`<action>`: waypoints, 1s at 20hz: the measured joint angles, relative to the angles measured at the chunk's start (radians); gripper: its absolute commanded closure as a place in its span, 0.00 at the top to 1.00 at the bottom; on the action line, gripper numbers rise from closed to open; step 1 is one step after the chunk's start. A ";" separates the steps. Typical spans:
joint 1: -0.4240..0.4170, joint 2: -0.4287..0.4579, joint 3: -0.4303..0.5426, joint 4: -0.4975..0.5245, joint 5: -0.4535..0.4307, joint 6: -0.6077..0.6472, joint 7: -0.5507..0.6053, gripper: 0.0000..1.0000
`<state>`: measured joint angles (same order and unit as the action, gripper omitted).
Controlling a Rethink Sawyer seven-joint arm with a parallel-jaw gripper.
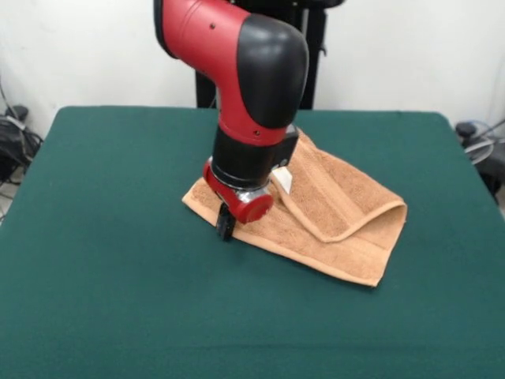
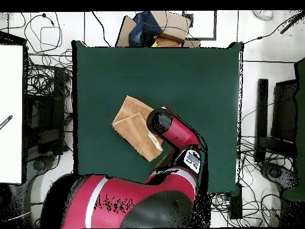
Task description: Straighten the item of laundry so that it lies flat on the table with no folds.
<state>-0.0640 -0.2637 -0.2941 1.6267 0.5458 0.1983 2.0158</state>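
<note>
The towel point(image 1: 331, 213) lies near the middle of the table point(image 1: 102, 276), a little right of centre in the front view, folded over itself: 1 upper layer lies across the lower one, its fold edge running diagonally, and a small white label point(image 1: 282, 180) shows just beside the arm. The gripper point(image 1: 226, 223) is down at the towel's near left edge; its jaws are clenched.

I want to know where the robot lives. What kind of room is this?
Probably a robot lab, not a home. The table has only a towel on it, tangled cables cover the floor, and equipment stands around the edges.
</note>
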 measured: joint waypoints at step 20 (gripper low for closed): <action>-0.064 -0.119 0.087 0.061 0.000 0.279 0.000 0.00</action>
<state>-0.1284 -0.3825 -0.2071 1.6879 0.5458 0.4772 2.0158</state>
